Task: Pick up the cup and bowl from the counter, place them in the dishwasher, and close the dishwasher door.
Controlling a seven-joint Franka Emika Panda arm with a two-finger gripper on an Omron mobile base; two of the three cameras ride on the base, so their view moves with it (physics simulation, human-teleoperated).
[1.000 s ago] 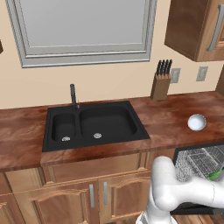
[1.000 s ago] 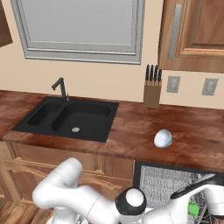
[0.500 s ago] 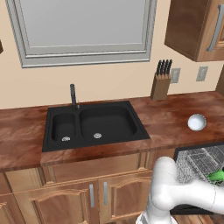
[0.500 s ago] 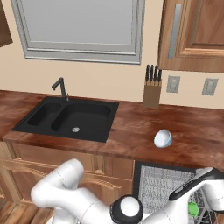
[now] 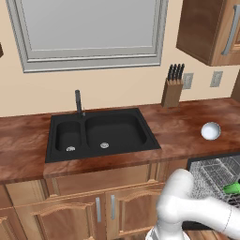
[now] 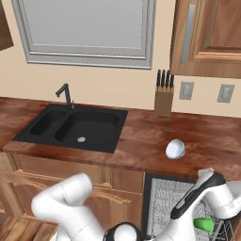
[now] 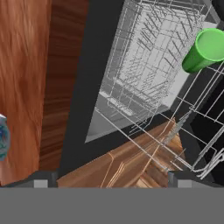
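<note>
The green cup [image 7: 205,50] lies on its side in the grey wire rack [image 7: 148,65] of the open dishwasher [image 6: 164,202], free of any grip. The same cup [image 5: 232,189] [image 6: 204,224] shows in both base views. My gripper [image 7: 111,181] hangs open over the dishwasher's front edge, short of the cup, with nothing between its fingertips [image 7: 41,180]. The white bowl [image 5: 211,131] [image 6: 175,148] rests on the reddish-brown counter [image 5: 178,126] behind the dishwasher. It also peeks in as the bowl [image 7: 2,135] at the hand view's left edge. The dishwasher door is partly in view, lowered open beneath the rack.
A black double sink [image 5: 101,133] with a faucet is set into the counter on the left. A knife block [image 5: 172,89] stands against the back wall. A wooden wall cabinet [image 6: 207,37] hangs above the right end, and wooden cabinet doors [image 5: 108,211] run below the sink.
The arm has shifted slightly and the hand has drawn back a little from the cup. The cup stays lying in the rack, the bowl has not moved, and the jaws stay open.
</note>
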